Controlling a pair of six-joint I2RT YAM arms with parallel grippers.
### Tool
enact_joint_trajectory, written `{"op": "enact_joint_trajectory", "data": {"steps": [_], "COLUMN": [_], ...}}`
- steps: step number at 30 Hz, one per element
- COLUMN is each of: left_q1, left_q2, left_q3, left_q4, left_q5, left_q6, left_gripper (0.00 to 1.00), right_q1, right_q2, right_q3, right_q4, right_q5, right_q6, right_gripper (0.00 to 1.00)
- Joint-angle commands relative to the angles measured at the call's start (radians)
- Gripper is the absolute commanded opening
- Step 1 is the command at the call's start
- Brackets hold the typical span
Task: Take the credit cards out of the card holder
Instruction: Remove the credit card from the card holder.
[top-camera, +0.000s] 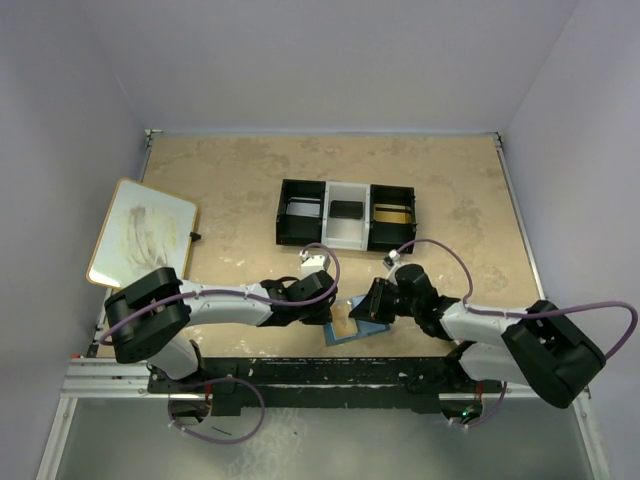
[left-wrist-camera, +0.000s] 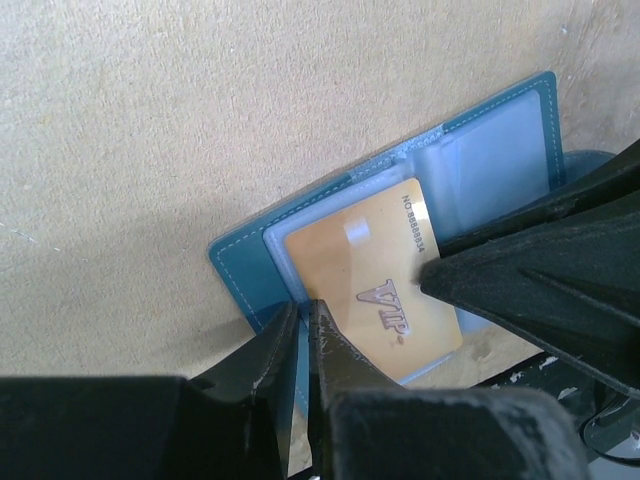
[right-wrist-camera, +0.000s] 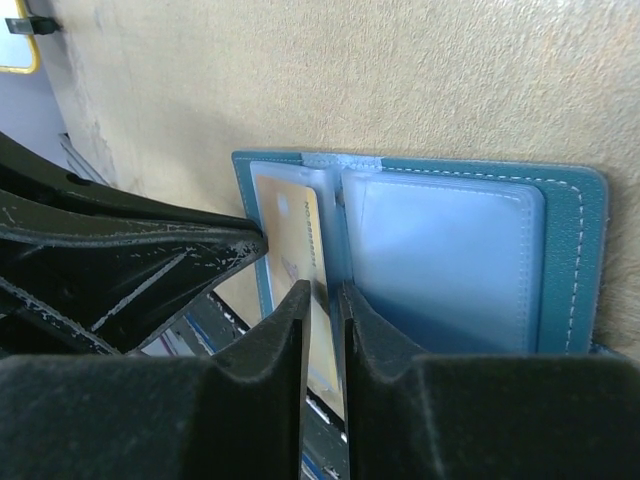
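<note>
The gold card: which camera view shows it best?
The left wrist view: the gold card faces the camera, its VIP print readable. The right wrist view shows it only at a steep slant, mostly beyond the fingers of the right gripper. In the top view it is tiny.

We see soft, even overhead light on the tabletop (top-camera: 230, 170), with faint shadows beneath the arms (top-camera: 230, 300). Up close the fingers (left-wrist-camera: 250, 390) blur, and clear pockets of the card holder (right-wrist-camera: 590, 250) catch a pale sheen.

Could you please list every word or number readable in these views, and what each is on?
"VIP": on the gold card in the open blue card holder.
Small line starting "NO" along that card's edge: digits too blurred to read reliably.
Nothing else is legible in any view.
</note>
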Motion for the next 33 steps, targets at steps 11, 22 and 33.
{"op": "enact_joint_trajectory", "data": {"steps": [11, 22, 33], "left_q1": [-0.002, -0.003, -0.003], "left_q2": [0.038, 0.040, 0.036], "left_q3": [-0.020, -0.020, -0.010], "left_q4": [-0.078, -0.078, -0.075], "left_q5": [-0.074, -0.072, -0.072], "left_q6": [0.031, 0.034, 0.036], "left_gripper": [0.02, 0.01, 0.00], "right_q1": [-0.009, -0.031, -0.040], "right_q2": [-0.101, -0.130, -0.046], "right_q3": [-0.047, -0.122, -0.105], "right_q4": [0.045, 0.149, 0.169], "right_q5": [-0.050, -0.063, -0.104], "right_q6": [0.013, 0.092, 0.068], "right_gripper": [0.01, 0.00, 0.09]}}
